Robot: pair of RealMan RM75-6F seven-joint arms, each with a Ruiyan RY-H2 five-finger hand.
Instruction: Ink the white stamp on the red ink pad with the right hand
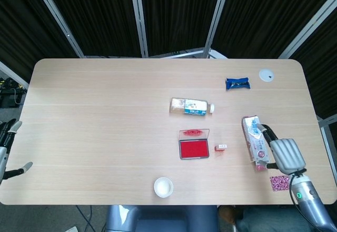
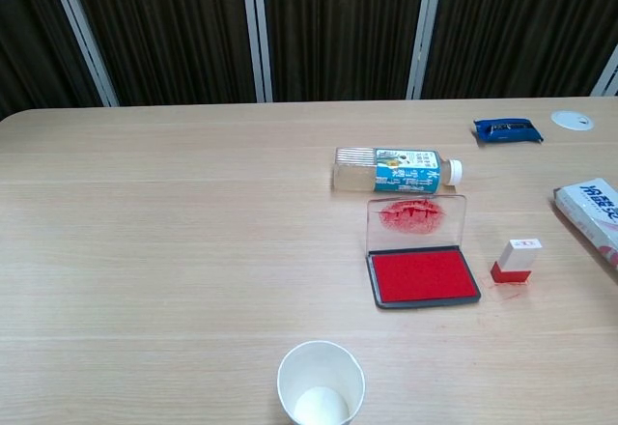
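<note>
The small white stamp with a red base stands upright on the table, just right of the open red ink pad. The pad's clear lid, smeared with red, stands raised at its far edge. My right hand hovers over the near right side of the toothpaste box, well right of the stamp, fingers stretched toward the upper left and holding nothing. It does not show in the chest view. Only part of my left hand shows at the table's left edge, fingers apart and empty.
A toothpaste box lies between my right hand and the stamp. A plastic bottle lies behind the pad. A paper cup stands near the front edge. A blue packet and white disc sit far right.
</note>
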